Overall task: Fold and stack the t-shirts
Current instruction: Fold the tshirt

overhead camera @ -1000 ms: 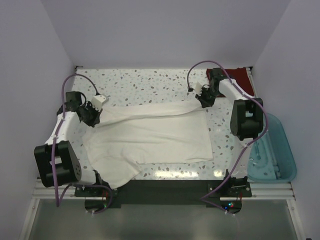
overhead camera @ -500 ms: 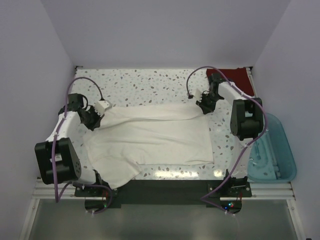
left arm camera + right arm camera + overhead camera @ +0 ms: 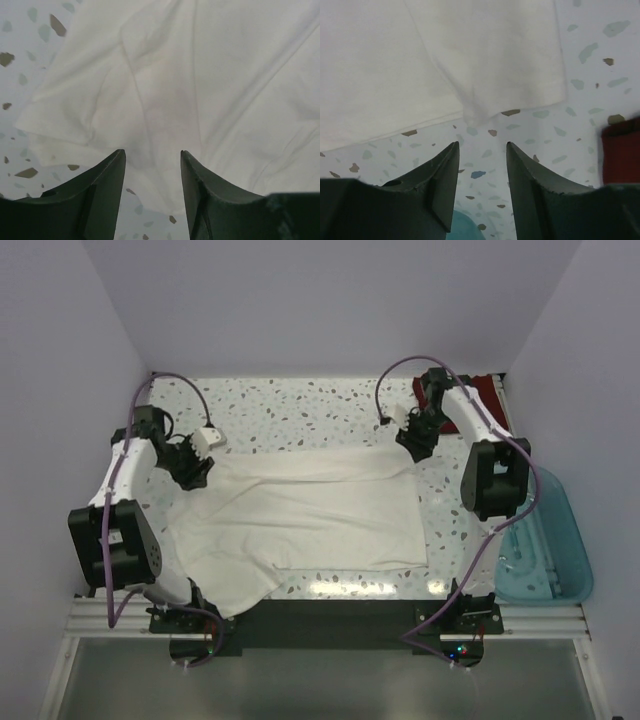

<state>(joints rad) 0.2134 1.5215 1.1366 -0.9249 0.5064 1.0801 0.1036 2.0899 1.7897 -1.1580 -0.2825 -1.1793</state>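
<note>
A large plain white cloth t-shirt (image 3: 310, 515) lies spread flat over the middle of the white speckled table (image 3: 300, 410). It reaches from close to the left edge to well right of centre. Its near-left part bulges out to the near edge of the table, and its far hem runs roughly straight between the two arms.

The left tool (image 3: 197, 462) hangs at the far-left corner of the shirt. In the left wrist view its two dark fingers stand apart with nothing clamped between them. The left tool (image 3: 152, 155) points at the creased white cloth (image 3: 200, 75), whose rounded corner lies on the speckled surface just ahead of the fingertips.

The right tool (image 3: 418, 440) sits at the far-right corner of the shirt, and its fingers are likewise spread and hold nothing. From the right wrist camera the right tool (image 3: 481, 147) is over bare table, and the shirt's corner (image 3: 420, 60) lies just beyond the gap, with one small fold of cloth pointing toward it.

A dark red folded cloth t-shirt (image 3: 492, 398) rests in the far-right corner of the table, partly hidden by the right arm, and well apart from the white one. Its edge shows at the right of the right wrist view (image 3: 620, 152).

A translucent teal plastic bin (image 3: 572, 540) stands off the right edge of the table, toward the near side.
</note>
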